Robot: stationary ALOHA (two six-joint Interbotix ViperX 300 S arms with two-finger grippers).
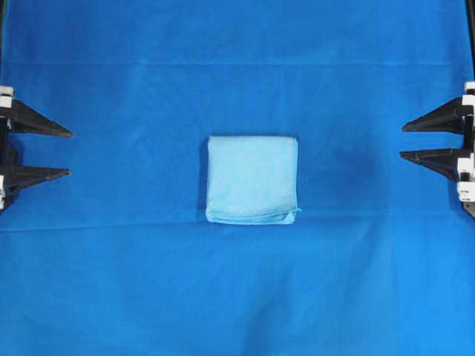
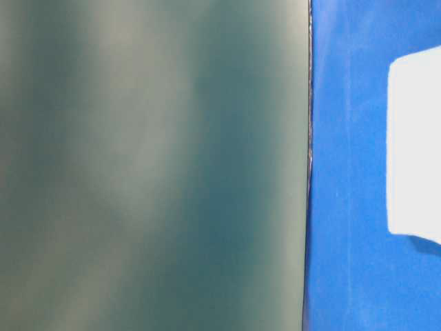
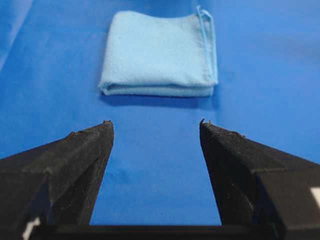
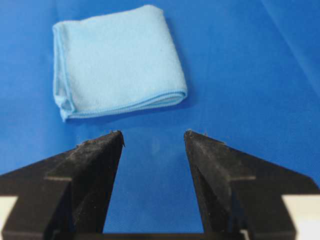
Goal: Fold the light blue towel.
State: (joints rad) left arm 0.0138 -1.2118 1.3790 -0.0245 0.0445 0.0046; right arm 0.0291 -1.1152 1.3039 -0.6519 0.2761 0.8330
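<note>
Towel already folded small, both arms drawn apart from it.

Light blue towel (image 1: 252, 179) lies in the middle of the royal-blue sheet (image 1: 237, 297) as a compact layered square, hemmed edges at its near and right sides, so folding looks finished or nearly so. Left gripper (image 1: 67, 152) and right gripper (image 1: 404, 141) stand wide open and empty, well apart at the left and right edges, with free sheet all around.
</note>
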